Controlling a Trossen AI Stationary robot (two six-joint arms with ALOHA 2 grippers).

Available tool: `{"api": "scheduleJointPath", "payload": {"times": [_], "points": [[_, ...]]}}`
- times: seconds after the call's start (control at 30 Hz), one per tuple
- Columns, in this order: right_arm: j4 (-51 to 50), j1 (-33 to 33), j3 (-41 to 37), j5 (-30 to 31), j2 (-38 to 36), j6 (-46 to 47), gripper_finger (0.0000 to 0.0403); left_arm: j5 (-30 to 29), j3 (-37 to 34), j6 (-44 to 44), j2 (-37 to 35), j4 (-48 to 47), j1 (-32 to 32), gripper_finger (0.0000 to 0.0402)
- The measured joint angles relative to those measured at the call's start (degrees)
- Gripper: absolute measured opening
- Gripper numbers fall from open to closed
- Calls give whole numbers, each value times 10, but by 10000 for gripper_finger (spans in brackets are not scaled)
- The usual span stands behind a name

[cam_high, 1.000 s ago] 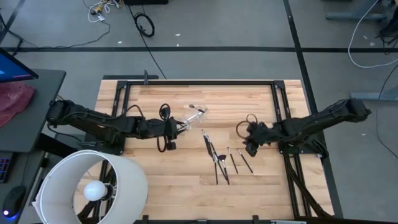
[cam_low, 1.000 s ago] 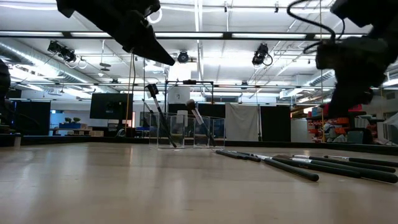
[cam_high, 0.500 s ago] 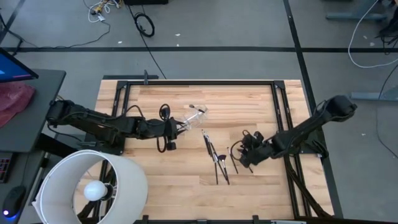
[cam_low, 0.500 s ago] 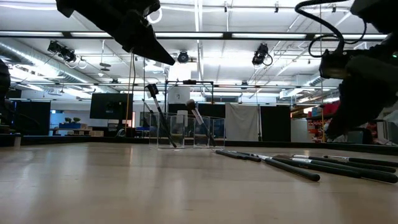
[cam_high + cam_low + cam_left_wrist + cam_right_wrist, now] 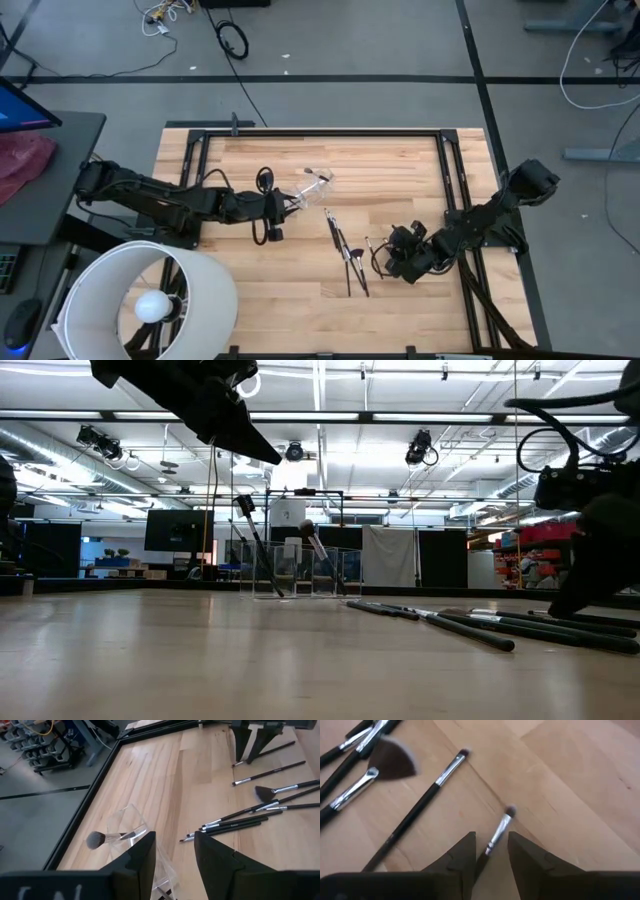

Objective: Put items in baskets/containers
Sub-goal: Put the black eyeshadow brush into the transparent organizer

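1. Pale wood table (image 5: 300,300) on a black frame fills the middle of the high view; grey floor with cables around it, white lampshade (image 5: 150,305) lower left.
2. Step in hand, as I judge it: picking up a brush. Right gripper (image 5: 491,851) is low over the rightmost brush (image 5: 499,832), fingers parted and straddling its handle, nothing gripped yet.
3. That brush lies flat, right of centre in the high view; in the right wrist view its long axis runs between the fingers, bristles pointing away from the wrist.
4. Next move calls for clamping the thin handle, lifting, then carrying to the clear cup (image 5: 131,827), centre-left.
5. Left gripper (image 5: 172,852) is parted at the cup; whether it grasps the wall I cannot tell.
6. Remaining brushes (image 5: 348,255) lie loose mid-table.
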Motion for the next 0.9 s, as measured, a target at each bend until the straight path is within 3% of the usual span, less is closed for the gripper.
{"api": "scheduleJointPath", "payload": {"times": [0.23, 0.33, 0.5, 0.7, 0.9], "points": [[-1, 11, 2, 43, 46, 88, 114, 0, 0, -3, 0, -1, 0, 138], [5, 17, 2, 77, 70, 124, 93, 0, 0, -3, 0, -1, 0, 138], [30, 29, 2, 123, 107, 125, 16, 0, 0, -6, 0, -1, 0, 138], [38, 39, 0, 163, 122, 135, 10, 0, 0, -14, 0, -1, 0, 138], [92, -17, -6, 218, 127, 49, 5, 2, 0, -55, 0, 8, 0, 138]]}}
